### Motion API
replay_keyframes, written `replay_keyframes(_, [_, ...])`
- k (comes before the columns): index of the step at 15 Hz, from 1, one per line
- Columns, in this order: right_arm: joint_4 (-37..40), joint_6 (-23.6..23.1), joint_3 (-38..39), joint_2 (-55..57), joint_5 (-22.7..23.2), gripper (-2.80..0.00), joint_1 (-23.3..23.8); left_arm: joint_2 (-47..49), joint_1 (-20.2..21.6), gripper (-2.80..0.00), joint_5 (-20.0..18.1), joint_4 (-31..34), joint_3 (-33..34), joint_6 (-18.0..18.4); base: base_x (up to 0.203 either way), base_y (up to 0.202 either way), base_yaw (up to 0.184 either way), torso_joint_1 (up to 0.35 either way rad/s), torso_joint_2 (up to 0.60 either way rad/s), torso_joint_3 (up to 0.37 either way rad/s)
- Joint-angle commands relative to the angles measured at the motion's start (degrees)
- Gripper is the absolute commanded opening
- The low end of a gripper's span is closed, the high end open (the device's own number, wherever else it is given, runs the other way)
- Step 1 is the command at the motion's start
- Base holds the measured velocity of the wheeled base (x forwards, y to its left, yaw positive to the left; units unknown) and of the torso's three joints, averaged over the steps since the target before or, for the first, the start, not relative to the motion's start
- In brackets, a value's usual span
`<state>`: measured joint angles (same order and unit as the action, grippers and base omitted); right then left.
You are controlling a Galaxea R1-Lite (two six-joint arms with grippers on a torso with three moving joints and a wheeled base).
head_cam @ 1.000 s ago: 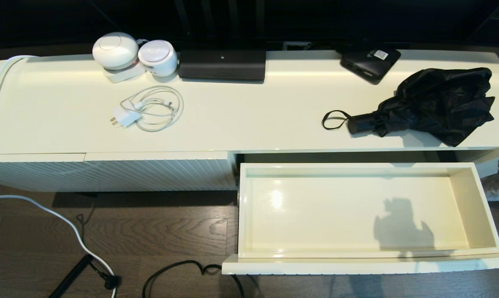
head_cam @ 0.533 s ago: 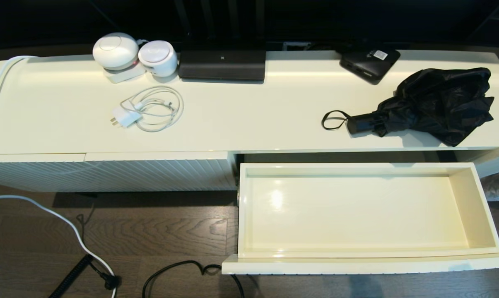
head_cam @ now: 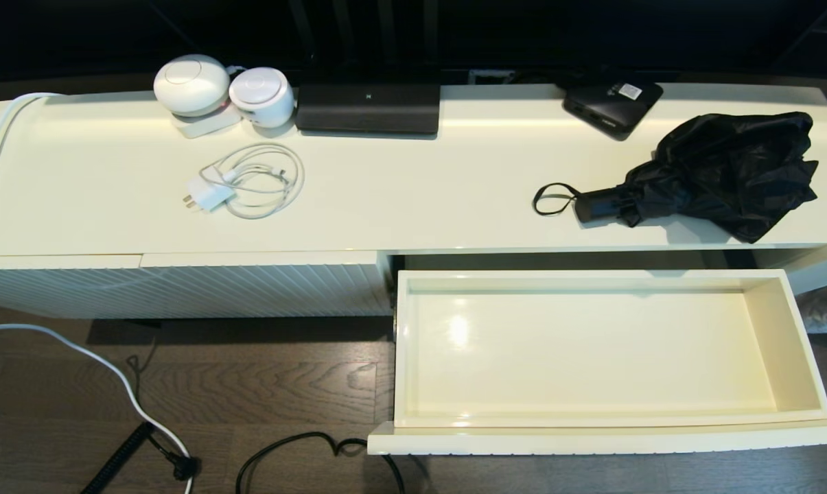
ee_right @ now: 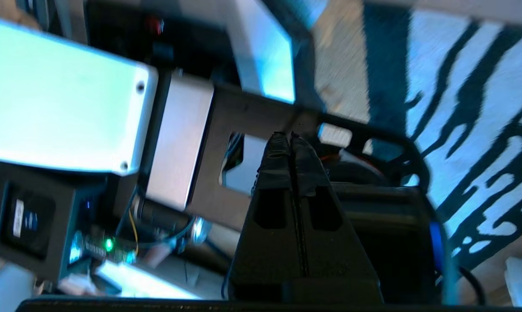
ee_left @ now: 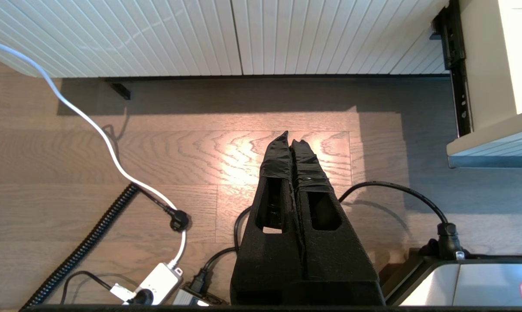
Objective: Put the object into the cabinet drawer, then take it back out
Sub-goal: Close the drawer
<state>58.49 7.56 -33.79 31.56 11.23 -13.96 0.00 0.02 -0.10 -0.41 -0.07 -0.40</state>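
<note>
The black folding umbrella [head_cam: 722,175] lies on the cabinet top at the right, its short handle and wrist loop [head_cam: 552,199] pointing left. Below it the cream drawer [head_cam: 794,343] stands pulled out, with nothing inside; its corner also shows in the left wrist view [ee_left: 494,143]. Neither arm appears in the head view. My left gripper [ee_left: 292,138] hangs shut over the wooden floor, left of the drawer. My right gripper [ee_right: 289,136] is shut with nothing in it, down beside the robot's base, far from the umbrella.
On the cabinet top [head_cam: 413,185] sit two white round devices [head_cam: 221,89], a coiled white charger cable [head_cam: 248,180], a black box [head_cam: 368,106] and a flat black box with a white label [head_cam: 612,103]. Cables [ee_left: 113,164] and a power strip [ee_left: 159,284] lie on the floor.
A gripper's shadow on the drawer floor a second ago has gone, and a dark shape at the right edge has left the head view. The umbrella and drawer have not moved.
</note>
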Motion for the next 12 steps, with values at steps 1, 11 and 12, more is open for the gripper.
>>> replay_keyframes(1, [-1.2, -1.1, 3.1, 3.0, 1.6, -2.8, -1.0, 0.0, 0.0, -2.8, 0.0, 0.0, 0.0, 0.0, 0.0, 0.0, 0.0, 0.0, 0.0, 0.0])
replay_keyframes(11, [-35.4, -1.9, 12.3, 29.1, 4.7, -2.8, -3.1, 0.0, 0.1, -2.8, 0.0, 0.0, 0.1, 0.0, 0.0, 0.0, 0.0, 0.0, 0.0, 0.0])
replay_keyframes(12, [-39.0, -1.9, 12.4, 32.3, 4.8, -2.8, -3.2, 0.0, 0.1, -2.8, 0.0, 0.0, 0.0, 0.0, 0.0, 0.0, 0.0, 0.0, 0.0, 0.0])
